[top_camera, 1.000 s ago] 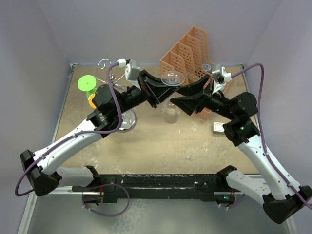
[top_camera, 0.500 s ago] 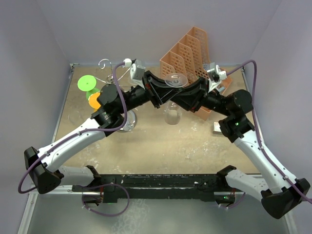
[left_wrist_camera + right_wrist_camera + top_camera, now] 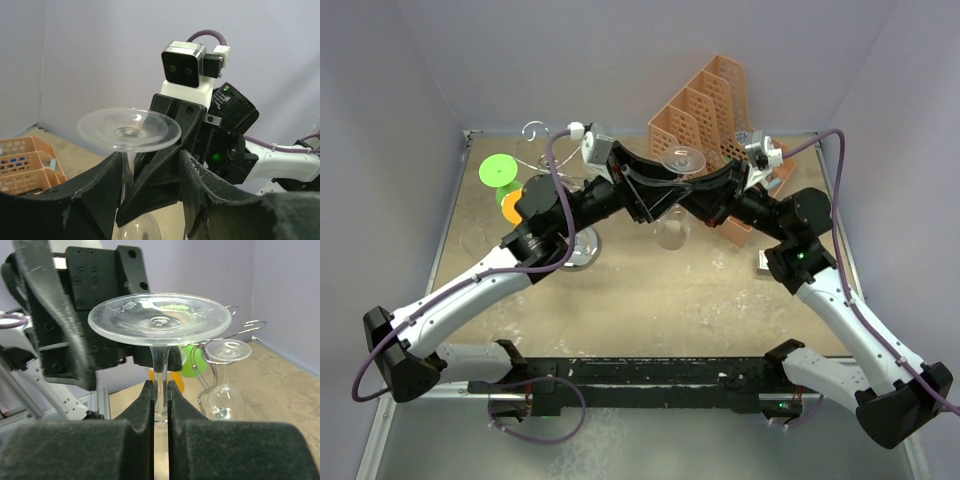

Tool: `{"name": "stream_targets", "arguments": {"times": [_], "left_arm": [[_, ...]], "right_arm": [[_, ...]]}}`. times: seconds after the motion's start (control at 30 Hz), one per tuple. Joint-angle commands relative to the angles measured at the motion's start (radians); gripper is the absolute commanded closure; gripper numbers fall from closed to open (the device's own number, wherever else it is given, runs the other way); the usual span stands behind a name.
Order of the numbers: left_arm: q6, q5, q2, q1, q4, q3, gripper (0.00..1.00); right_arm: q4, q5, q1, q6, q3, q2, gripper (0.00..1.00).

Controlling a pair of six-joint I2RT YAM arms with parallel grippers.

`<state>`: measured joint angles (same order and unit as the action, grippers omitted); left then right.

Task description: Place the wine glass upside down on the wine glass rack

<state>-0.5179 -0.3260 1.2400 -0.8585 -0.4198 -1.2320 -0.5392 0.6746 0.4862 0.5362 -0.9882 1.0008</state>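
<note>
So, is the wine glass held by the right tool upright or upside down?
Upside down: the wine glass has its flat foot on top, bowl below; the right tool grips its stem.

Raised lettering that looks like "TC-1035" runs along the round foot of the clear upside-down wine glass (image 3: 160, 320); nothing else is legible

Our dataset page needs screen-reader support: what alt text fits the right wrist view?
The black right gripper clamps the thin stem of a clear, upside-down wine glass, its round foot uppermost. Behind it sits the black left gripper; to the right, a second clear glass hangs inverted on a silver wire rack.
</note>
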Motion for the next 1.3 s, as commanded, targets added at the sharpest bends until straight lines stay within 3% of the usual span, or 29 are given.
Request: {"name": "stream_targets", "arguments": {"times": [0.0, 0.13, 0.4, 0.53, 0.8, 1.03, 1.27], "left_arm": [[0.039, 0.051, -0.093, -0.005, 0.029, 0.012, 0.53], [0.09, 0.185, -0.165, -0.005, 0.164, 0.002, 0.5], [0.169, 0.599, -0.346, -0.004, 0.473, -0.084, 0.48], [0.184, 0.72, -0.415, -0.004, 0.616, -0.142, 0.47], [0.164, 0.849, -0.527, -0.004, 0.768, -0.121, 0.46], [0.164, 0.888, -0.543, -0.003, 0.834, -0.158, 0.46], [0.18, 0.925, -0.568, -0.004, 0.842, -0.171, 0.46]], "right_arm": [[-0.132, -0.133, -0.003, -0.034, 0.001, -0.019, 1.0], [-0.155, -0.194, -0.003, -0.08, -0.003, -0.003, 1.0], [-0.183, -0.288, -0.004, -0.188, -0.046, 0.105, 1.0], [-0.224, -0.309, -0.003, -0.19, -0.068, 0.174, 1.0], [-0.255, -0.322, -0.003, -0.235, -0.228, 0.381, 1.0], [-0.192, -0.178, 0.029, -0.351, -0.478, 0.646, 1.0], [-0.178, -0.099, 0.029, -0.344, -0.7, 0.849, 1.0]]}}
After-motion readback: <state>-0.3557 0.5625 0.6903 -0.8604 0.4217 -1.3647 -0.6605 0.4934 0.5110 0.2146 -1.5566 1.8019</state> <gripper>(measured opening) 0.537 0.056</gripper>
